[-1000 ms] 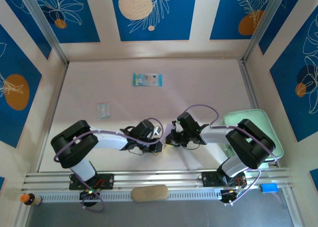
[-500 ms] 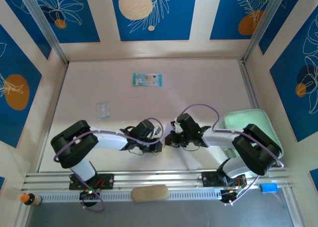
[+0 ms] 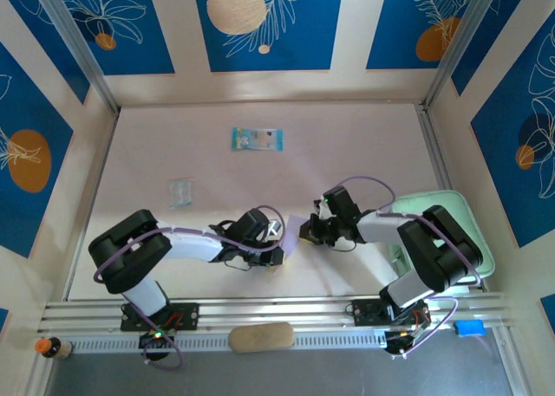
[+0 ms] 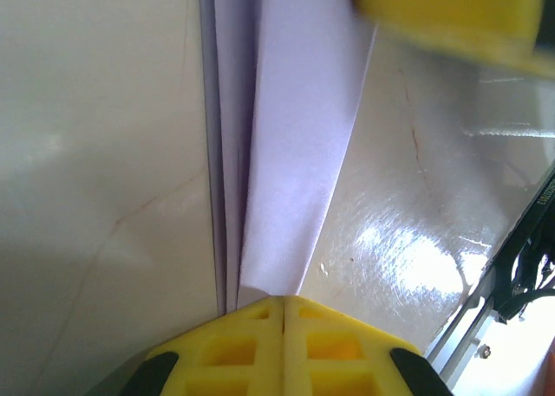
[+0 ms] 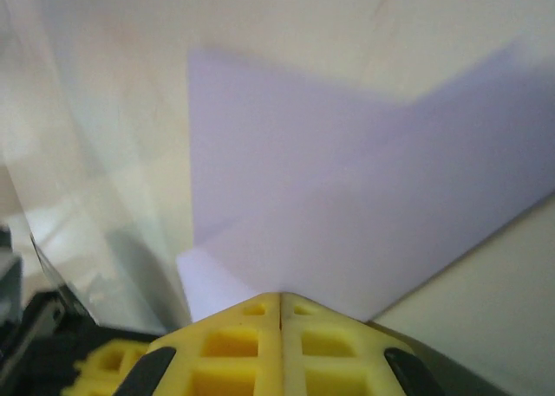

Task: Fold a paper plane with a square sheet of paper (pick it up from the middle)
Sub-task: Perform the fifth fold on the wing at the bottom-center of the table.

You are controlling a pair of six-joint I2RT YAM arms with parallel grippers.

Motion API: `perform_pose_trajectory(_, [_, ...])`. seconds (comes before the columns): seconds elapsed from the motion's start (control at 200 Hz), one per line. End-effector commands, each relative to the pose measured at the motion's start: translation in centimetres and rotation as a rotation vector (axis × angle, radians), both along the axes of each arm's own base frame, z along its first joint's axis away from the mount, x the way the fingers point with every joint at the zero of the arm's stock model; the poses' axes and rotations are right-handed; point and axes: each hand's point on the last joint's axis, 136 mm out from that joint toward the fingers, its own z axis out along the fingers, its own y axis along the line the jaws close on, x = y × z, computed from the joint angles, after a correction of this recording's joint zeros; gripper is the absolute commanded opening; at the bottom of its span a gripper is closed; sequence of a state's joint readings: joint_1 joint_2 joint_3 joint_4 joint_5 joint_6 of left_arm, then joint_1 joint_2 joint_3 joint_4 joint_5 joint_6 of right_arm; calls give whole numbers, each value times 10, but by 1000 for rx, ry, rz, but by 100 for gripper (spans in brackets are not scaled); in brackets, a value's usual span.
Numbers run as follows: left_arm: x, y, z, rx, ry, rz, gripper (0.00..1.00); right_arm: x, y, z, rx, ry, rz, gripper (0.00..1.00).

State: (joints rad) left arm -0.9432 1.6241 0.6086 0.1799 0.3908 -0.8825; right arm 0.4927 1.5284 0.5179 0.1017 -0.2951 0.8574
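Observation:
The pale lilac sheet of paper [image 3: 293, 237] is folded lengthwise into slim layers and spans the short gap between my two grippers, low over the table's near middle. My left gripper [image 3: 279, 257] is shut, pinching one end of the paper. In the left wrist view the folded layers [image 4: 295, 153] run straight away from the shut jaws [image 4: 284, 302]. My right gripper [image 3: 305, 232] is shut, sliding along the paper's edge. The right wrist view has a broad angled flap of the paper [image 5: 347, 205] meeting the closed jaws [image 5: 280, 296].
A blue-green printed packet [image 3: 257, 139] lies at the back centre and a small clear packet [image 3: 180, 192] at the left. The mint-green tray [image 3: 464, 207] sits at the right under the right arm. An aluminium rail [image 3: 277, 309] bounds the near edge.
My right gripper has drawn back to the right and slightly farther from the left one, and the lilac paper now shows between them. The left arm has stayed put.

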Motion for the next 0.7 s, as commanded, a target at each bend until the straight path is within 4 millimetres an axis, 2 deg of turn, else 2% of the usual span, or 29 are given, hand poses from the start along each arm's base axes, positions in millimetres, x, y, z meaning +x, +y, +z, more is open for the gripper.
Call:
perform_pose_trajectory(0.0, [-18,35,-37,170,77,17,0,14,-14,-4,-34,3,-27,1])
perform_pose_trajectory(0.205, [-19,36,-36,170,75,21,0,34,-38,-4,-16,-1,-110,1])
perform_pose_trajectory(0.355, [-18,35,-36,168,74,20,0,42,-45,4,17,-16,-132,1])
perform_pose_trajectory(0.515, [-18,36,-36,169,74,21,0,42,-47,26,32,-70,-134,1])
perform_pose_trajectory(0.695, [-17,34,-34,164,70,19,0,31,-40,48,65,-133,-116,2])
